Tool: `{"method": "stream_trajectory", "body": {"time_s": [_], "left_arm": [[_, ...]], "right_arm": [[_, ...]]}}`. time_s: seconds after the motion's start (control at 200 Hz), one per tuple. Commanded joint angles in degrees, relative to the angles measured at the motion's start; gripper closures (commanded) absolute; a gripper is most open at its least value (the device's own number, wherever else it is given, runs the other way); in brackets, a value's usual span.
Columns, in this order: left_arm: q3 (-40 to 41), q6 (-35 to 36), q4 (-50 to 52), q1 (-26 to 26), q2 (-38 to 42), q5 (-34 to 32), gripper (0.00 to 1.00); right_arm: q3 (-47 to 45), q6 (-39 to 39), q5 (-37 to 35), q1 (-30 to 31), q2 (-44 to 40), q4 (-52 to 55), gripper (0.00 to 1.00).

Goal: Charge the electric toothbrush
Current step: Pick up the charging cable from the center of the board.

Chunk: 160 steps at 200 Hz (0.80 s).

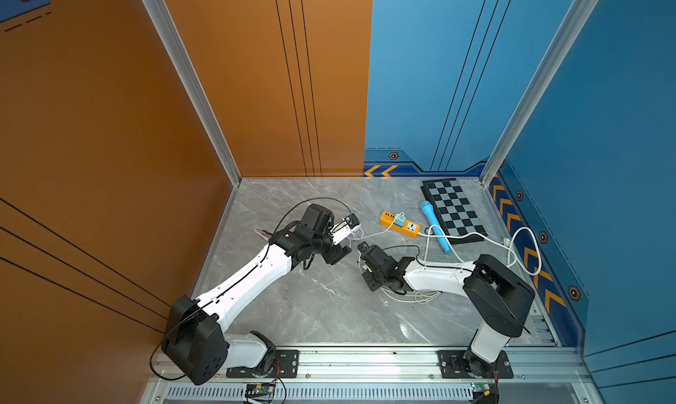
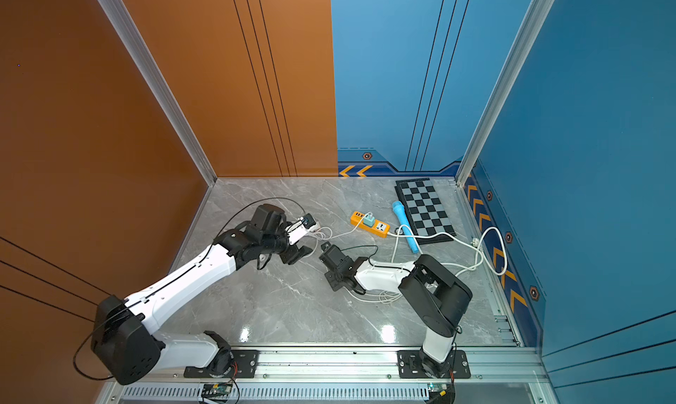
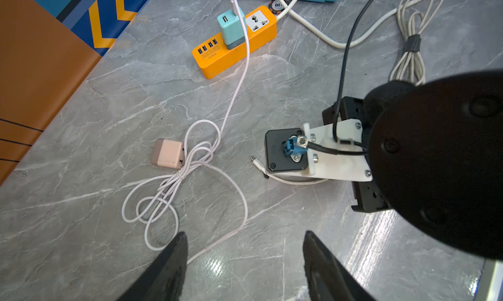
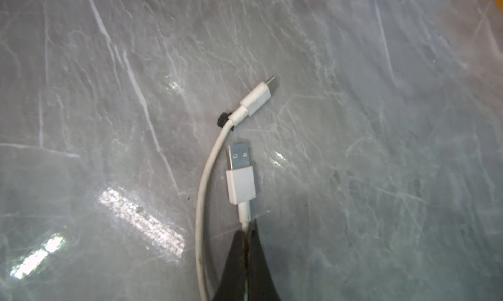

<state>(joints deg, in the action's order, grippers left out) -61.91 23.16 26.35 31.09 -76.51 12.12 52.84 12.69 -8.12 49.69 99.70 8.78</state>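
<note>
Down low, the right end effector (image 4: 246, 228) pinches a white cable (image 4: 244, 212)

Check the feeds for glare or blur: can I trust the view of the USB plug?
Right wrist view: USB-A plug reads sharp; glare patches sit on the tabletop beside the cable, not on it; corners go soft. Left wrist view: glare streaks near the open left gripper; power strip clear. In both top views: light reflections only at the tabletop's front edge.
</note>
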Motion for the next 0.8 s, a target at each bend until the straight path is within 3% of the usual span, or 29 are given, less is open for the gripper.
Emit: {"method": "stream_trajectory", "body": {"time_s": [0.0, 0.225, 0.36, 0.47, 0.611, 0.796], "left_arm": [[-0.97, -6.56, -1.35, -2.47, 1.15, 6.29, 0.32], [-7.43, -35.91, -6.05, -4.64, -2.66, 13.99, 0.35], [-11.28, -57.7, -6.0, -6.19, -8.08, 13.57, 0.45], [-9.64, -74.84, -6.05, -7.68, -9.87, 11.96, 0.47], [-12.5, -83.1, -6.05, -7.08, -14.03, 18.2, 0.44], [-17.2, -84.19, -6.02, -4.63, -18.41, 22.45, 0.43]], "right_arm": [[-1.64, -2.0, 3.25, -3.14, -6.34, -0.35, 1.0], [-3.07, -8.94, 8.92, -7.58, -17.38, -2.61, 1.0], [-2.01, -14.1, 3.55, -7.46, -20.29, -2.54, 1.0], [-1.82, -18.64, -2.84, -6.65, -21.85, -4.74, 1.0], [-1.57, -22.4, -4.63, -6.27, -22.64, -7.6, 1.0], [0.04, -23.41, -3.61, -6.07, -21.98, -7.9, 1.0]]}}
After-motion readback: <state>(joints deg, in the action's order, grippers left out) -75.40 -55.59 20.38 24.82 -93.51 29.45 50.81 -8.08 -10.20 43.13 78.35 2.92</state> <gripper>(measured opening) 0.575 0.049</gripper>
